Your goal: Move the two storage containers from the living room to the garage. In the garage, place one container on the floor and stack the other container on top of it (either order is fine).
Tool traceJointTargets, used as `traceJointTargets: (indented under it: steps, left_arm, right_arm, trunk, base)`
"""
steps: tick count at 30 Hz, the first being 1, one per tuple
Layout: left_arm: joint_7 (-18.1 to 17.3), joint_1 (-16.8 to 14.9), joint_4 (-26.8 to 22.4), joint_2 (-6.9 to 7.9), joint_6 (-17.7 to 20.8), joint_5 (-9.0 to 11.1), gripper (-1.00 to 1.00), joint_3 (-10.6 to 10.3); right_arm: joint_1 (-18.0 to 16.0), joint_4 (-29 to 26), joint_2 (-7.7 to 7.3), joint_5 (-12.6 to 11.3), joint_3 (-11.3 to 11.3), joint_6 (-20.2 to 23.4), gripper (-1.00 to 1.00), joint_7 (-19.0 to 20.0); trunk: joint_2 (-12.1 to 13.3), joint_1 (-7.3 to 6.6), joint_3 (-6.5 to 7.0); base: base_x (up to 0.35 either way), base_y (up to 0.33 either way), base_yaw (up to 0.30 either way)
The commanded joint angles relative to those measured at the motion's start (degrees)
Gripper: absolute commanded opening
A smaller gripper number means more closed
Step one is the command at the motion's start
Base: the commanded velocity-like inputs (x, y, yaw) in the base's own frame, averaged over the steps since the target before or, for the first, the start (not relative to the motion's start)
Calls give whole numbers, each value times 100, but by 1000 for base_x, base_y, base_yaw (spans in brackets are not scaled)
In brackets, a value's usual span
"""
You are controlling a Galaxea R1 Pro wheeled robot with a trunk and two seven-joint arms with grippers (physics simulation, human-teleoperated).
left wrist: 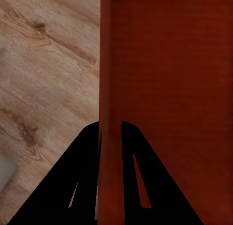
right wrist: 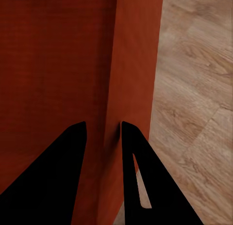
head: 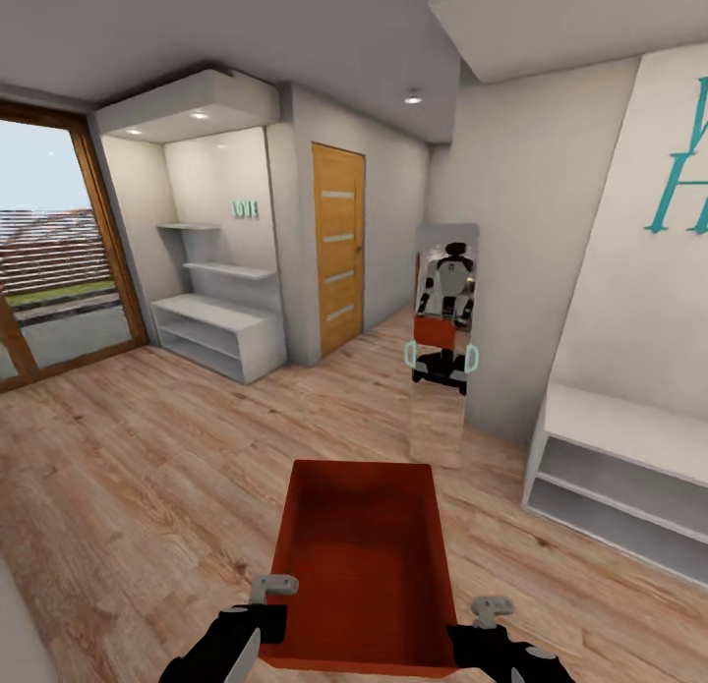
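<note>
The robot holds one orange-red storage container up in front of it, above the light wood plank floor. The left gripper pinches its left wall, and the right gripper pinches its right wall. A tall mirror ahead shows the robot and the box.

A: The floor is showing as light wood planks, grained and knotted, and the door is looking like warm wood too.
B: The storage container is reading matt orange-red and smooth; the mirror is gleaming glossy
</note>
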Motion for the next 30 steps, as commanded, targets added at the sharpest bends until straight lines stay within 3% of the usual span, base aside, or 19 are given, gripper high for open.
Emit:
traceJointTargets:
  steps: [1,30]
  left_arm:
    - [179,-11,-12,-34,49,-51,-100,72]
    - [179,-11,-14,-34,49,-51,-100,72]
  right_arm:
    - [6,-16,-1,328,68,30,-100,-86]
    - [6,-16,-1,337,59,22,-100,-86]
  trunk:
    - [-12,6,-12]
    - [-12,6,-12]
  base:
    - [325,0,245]
    - [325,2,20]
